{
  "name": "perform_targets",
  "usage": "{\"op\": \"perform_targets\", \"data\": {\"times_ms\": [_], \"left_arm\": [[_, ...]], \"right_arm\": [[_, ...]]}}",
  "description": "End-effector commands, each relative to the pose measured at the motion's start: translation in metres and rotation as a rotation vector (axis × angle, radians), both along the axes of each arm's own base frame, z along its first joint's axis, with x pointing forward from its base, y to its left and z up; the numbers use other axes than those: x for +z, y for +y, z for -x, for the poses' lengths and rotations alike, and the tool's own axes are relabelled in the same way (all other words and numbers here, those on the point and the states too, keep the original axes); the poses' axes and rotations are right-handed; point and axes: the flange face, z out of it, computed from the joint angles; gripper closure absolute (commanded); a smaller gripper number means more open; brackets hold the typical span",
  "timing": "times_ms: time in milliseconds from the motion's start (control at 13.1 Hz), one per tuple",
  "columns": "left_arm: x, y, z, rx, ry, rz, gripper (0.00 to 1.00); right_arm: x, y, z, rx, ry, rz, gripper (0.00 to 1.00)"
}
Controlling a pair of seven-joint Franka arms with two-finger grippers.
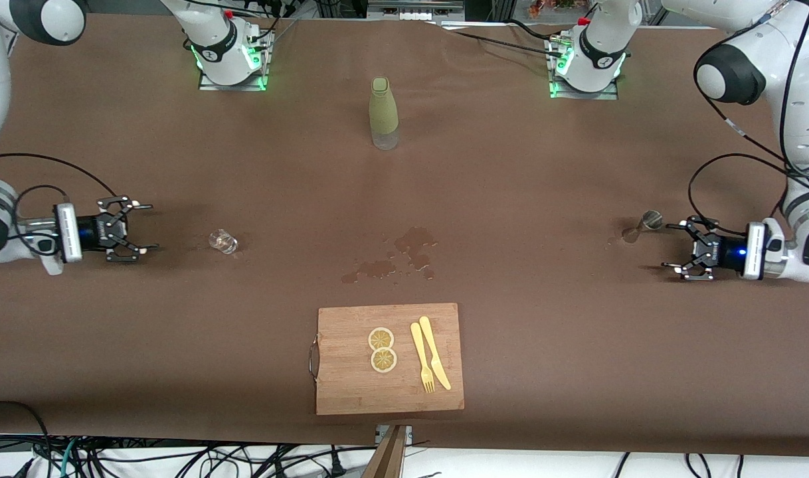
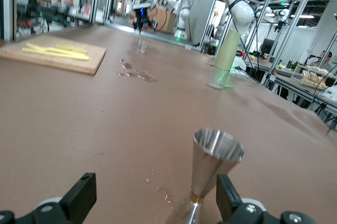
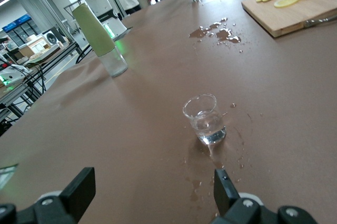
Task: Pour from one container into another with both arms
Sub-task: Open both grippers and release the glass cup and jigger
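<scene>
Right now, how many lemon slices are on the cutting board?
2. One lemon slice lies on the cutting board beside the fork; the other slice touches it, nearer the front camera. None appear hidden.

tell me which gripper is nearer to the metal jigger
Left. The left gripper sits right beside the metal jigger at the left arm's end of the table, jaws open. The right gripper is at the right arm's end, open beside the shot glass.

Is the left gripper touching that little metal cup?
Apart. In the left wrist view the metal cup stands between the open fingers of the left gripper, bare table showing on both sides.
</scene>
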Motion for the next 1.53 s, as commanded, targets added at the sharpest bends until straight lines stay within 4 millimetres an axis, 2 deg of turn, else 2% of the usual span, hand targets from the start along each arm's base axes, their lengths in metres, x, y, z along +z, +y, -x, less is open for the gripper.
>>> {"op": "perform_targets", "data": {"times_ms": [0, 76, 305, 381, 458, 686, 839, 992, 1220, 1373, 1449], "left_arm": [[0.048, -0.003, -0.011, -0.005, 0.143, -0.127, 0.0], [0.074, -0.006, -0.016, 0.003, 0.188, -0.18, 0.0], [0.148, -0.019, -0.025, 0.038, 0.343, -0.38, 0.0], [0.166, -0.027, -0.028, 0.058, 0.395, -0.431, 0.0], [0.186, -0.036, -0.031, 0.087, 0.457, -0.491, 0.0], [0.245, -0.075, -0.037, 0.183, 0.622, -0.681, 0.0], [0.28, -0.106, -0.04, 0.257, 0.713, -0.778, 0.0], [0.311, -0.132, -0.039, 0.34, 0.791, -0.857, 0.0], [0.357, -0.177, -0.034, 0.462, 0.878, -0.98, 0.0], [0.383, -0.198, -0.028, 0.508, 0.83, -1.087, 0.0], [0.396, -0.198, -0.029, 0.54, 0.749, -1.13, 0.0]], "right_arm": [[0.067, -0.003, 0.003, -0.05, 0.16, 0.157, 0.0], [0.094, -0.003, 0.002, -0.086, 0.207, 0.221, 0.0], [0.151, 0.008, 0.003, -0.165, 0.338, 0.382, 0.0], [0.167, 0.016, 0.001, -0.192, 0.372, 0.432, 0.0], [0.19, 0.028, 0.0, -0.221, 0.4, 0.505, 0.0], [0.254, 0.064, 0.006, -0.299, 0.468, 0.69, 0.0], [0.274, 0.085, 0.007, -0.347, 0.502, 0.766, 0.0], [0.304, 0.117, 0.01, -0.414, 0.509, 0.888, 0.0], [0.338, 0.149, 0.024, -0.578, 0.526, 1.048, 0.0], [0.347, 0.159, 0.042, -0.692, 0.493, 1.103, 0.0], [0.348, 0.166, 0.054, -0.736, 0.452, 1.143, 0.0]]}}
